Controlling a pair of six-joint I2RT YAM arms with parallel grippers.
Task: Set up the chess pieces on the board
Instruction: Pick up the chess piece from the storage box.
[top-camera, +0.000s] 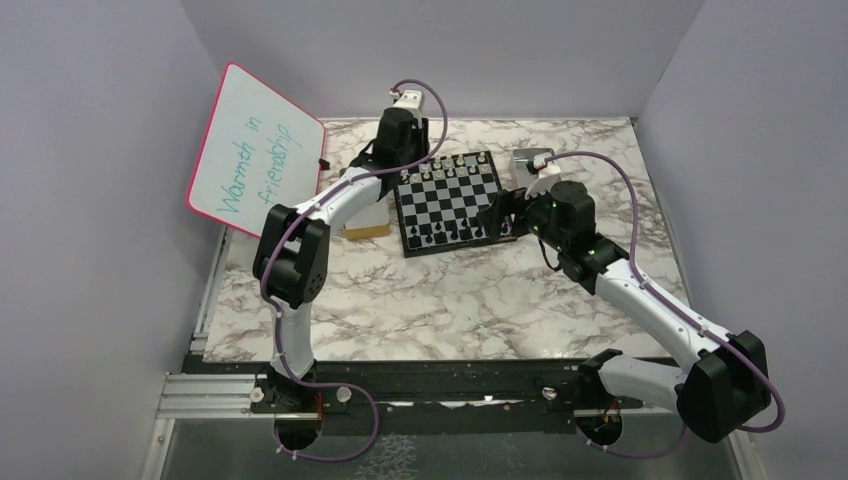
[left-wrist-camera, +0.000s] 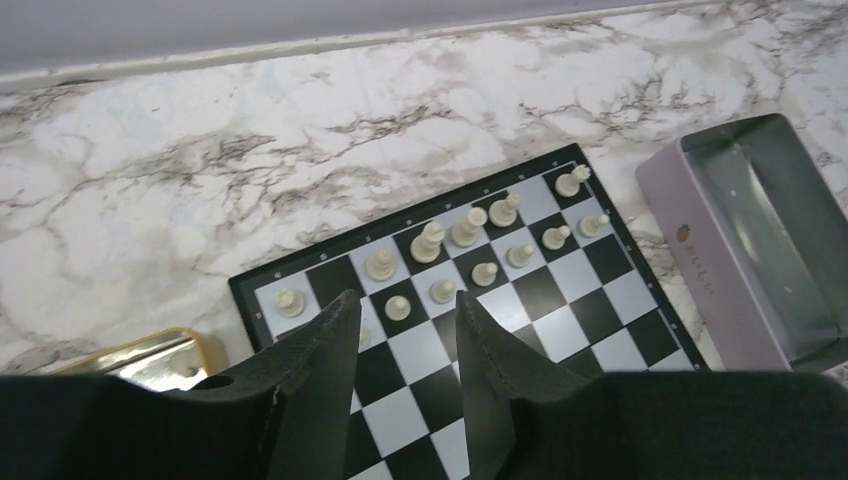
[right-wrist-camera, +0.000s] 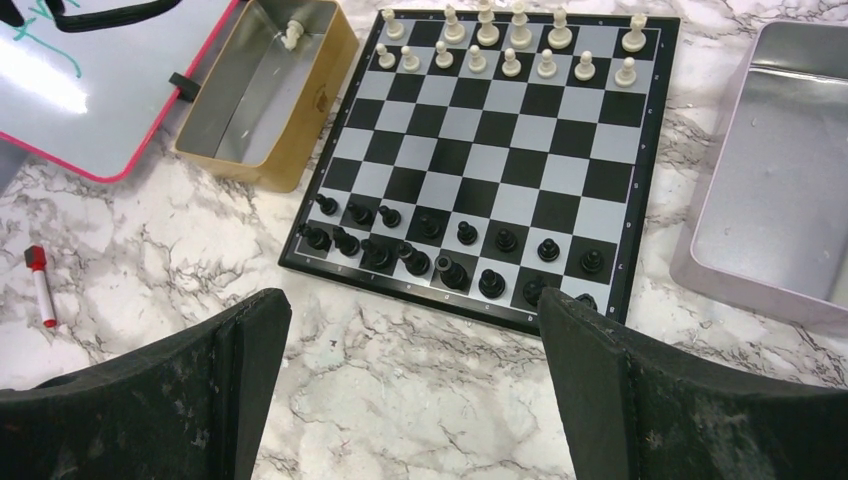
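The board (right-wrist-camera: 500, 130) lies on the marble table. White chess pieces (right-wrist-camera: 510, 62) fill its two far rows except for two gaps in the farthest, and black ones (right-wrist-camera: 415, 260) its two near rows. One white piece (right-wrist-camera: 293, 35) stands inside the gold tin (right-wrist-camera: 250, 100). My left gripper (left-wrist-camera: 405, 310) hovers open over the board's (left-wrist-camera: 590, 300) white end, nothing between its fingers; white pieces (left-wrist-camera: 428, 243) stand just beyond the tips, and one pawn is half hidden behind the left finger (left-wrist-camera: 335, 330). My right gripper (right-wrist-camera: 410, 310) is wide open and empty above bare table, just short of the black side.
An open silver tin with pink walls (right-wrist-camera: 780, 200) lies right of the board. A red-framed whiteboard (top-camera: 255, 150) leans at the left beside the gold tin (top-camera: 368, 222). A red marker (right-wrist-camera: 40, 285) lies on the table near the whiteboard.
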